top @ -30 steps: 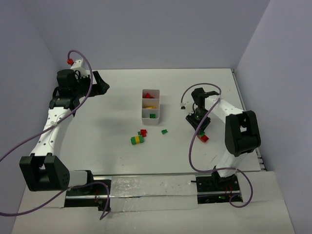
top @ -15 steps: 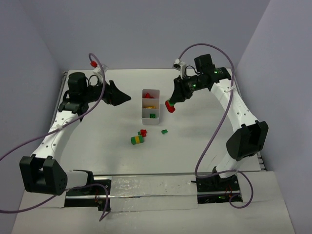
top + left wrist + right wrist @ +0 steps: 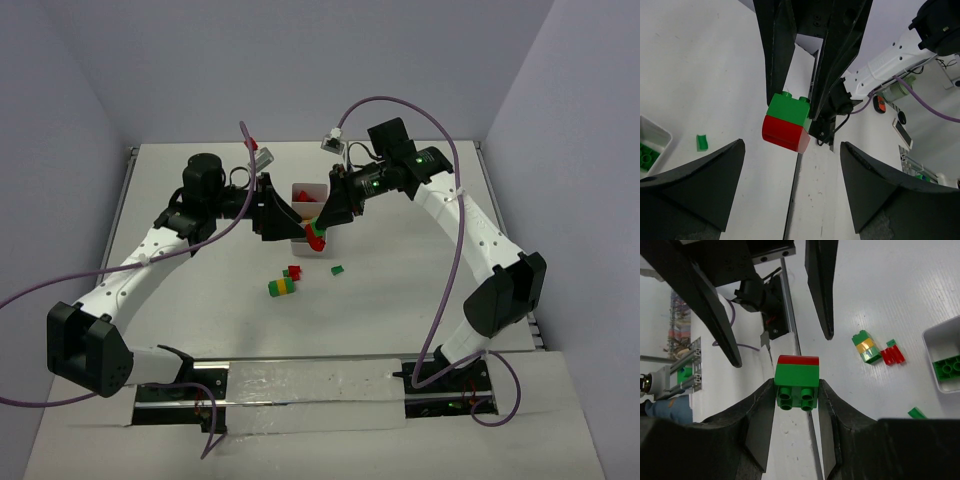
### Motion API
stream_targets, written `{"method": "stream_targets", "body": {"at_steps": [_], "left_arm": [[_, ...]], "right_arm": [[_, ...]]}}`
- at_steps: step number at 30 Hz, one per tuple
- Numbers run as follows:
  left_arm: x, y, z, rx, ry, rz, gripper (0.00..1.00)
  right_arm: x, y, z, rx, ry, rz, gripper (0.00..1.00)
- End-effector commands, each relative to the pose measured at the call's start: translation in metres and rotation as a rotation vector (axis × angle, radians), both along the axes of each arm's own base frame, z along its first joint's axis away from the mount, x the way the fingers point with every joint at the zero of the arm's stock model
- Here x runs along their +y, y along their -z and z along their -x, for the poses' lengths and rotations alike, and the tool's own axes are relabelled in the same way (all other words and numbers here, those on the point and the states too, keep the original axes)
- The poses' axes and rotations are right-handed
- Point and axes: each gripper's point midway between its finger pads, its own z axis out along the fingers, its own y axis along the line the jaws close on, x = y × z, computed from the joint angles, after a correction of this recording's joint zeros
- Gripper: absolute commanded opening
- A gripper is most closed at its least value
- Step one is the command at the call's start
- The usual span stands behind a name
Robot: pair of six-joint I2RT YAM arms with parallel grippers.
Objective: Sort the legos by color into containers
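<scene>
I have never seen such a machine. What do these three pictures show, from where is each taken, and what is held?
These are two robot arms bolted to a white table, each ending in a two-finger gripper. The wide picture comes from a fixed camera above; the other two come from cameras on the wrists. The right gripper holds a red-and-green stack of legos. The left gripper is open and faces it. Close by stands a white tray with green legos in one compartment. On the table lie a green-yellow stack, a red brick and a green piece.

Right tool lifted red-green stack over tray; left tool approached.
</scene>
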Motion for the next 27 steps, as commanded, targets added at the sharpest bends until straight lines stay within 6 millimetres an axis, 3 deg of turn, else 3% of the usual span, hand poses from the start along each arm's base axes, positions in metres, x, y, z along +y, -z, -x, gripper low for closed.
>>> {"method": "stream_targets", "body": {"at_steps": [1, 14, 27], "left_arm": [[-0.008, -0.015, 0.008, -0.041, 0.070, 0.059, 0.84], [-0.012, -0.016, 0.007, 0.004, 0.091, 0.080, 0.66], [-0.016, -0.016, 0.025, 0.023, 0.170, 0.099, 0.61]], "right_arm": [[0.000, -0.038, 0.019, -0.066, -0.051, -0.101, 0.00], [0.000, -0.043, 0.029, -0.081, -0.084, -0.125, 0.00], [0.002, -0.041, 0.023, -0.087, -0.078, -0.117, 0.00]]}}
